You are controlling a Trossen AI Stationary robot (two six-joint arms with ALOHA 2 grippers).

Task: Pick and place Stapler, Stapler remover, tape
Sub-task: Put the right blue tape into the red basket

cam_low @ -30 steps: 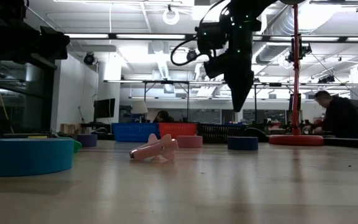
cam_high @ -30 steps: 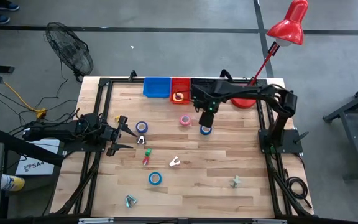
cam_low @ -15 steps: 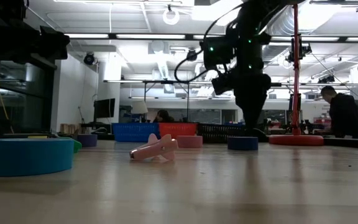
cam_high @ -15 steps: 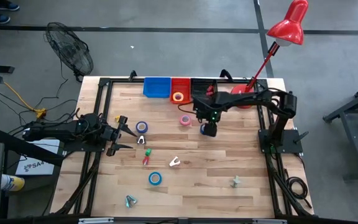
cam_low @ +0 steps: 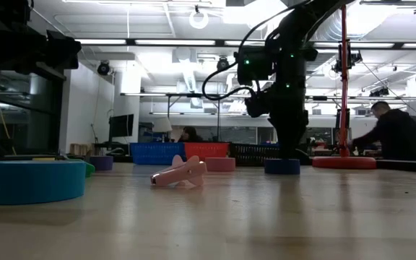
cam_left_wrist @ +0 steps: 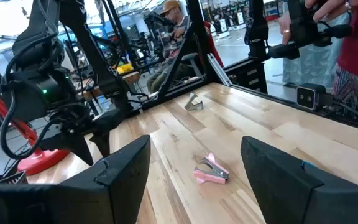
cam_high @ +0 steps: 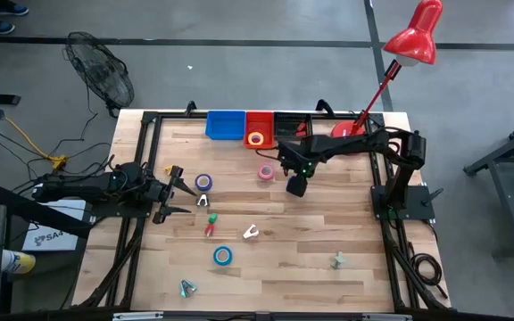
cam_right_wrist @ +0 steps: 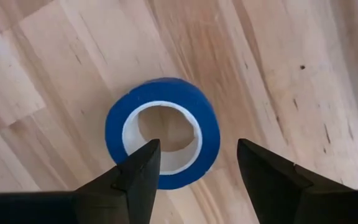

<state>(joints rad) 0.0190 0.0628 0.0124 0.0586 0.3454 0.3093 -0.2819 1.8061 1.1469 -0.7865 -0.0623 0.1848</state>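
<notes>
A blue tape roll (cam_right_wrist: 163, 132) lies flat on the wooden table, right of centre. My right gripper (cam_right_wrist: 197, 149) stands open over it, pointing down. One finger (cam_right_wrist: 143, 167) is over the ring's edge and hollow centre, and the other finger (cam_right_wrist: 261, 169) is outside the ring. In the low view the right gripper (cam_low: 284, 153) reaches down to the roll (cam_low: 282, 166). My left gripper (cam_high: 178, 190) waits open at the table's left side. A pink staple remover (cam_left_wrist: 211, 171) lies ahead of it. I cannot make out a stapler. My right gripper comes at the blue tape from above with its fingers astride one side of the ring (cam_right_wrist: 209, 134). I cannot tell whether a finger touches the roll, which lies flat on the table.
A pink tape roll (cam_high: 266, 173), two more blue rolls (cam_high: 203, 182) (cam_high: 222, 256) and several staple removers (cam_high: 251, 233) lie scattered on the table. Blue (cam_high: 225, 124), red (cam_high: 259, 125) and black (cam_high: 291, 120) bins line the far edge. A yellow roll (cam_high: 256, 138) lies in the red bin. The red lamp base (cam_high: 346, 134) stands at the far right.
My right gripper has come down from above the table onto the blue tape roll and shifted slightly toward the near edge. The roll has stayed where it was.
</notes>
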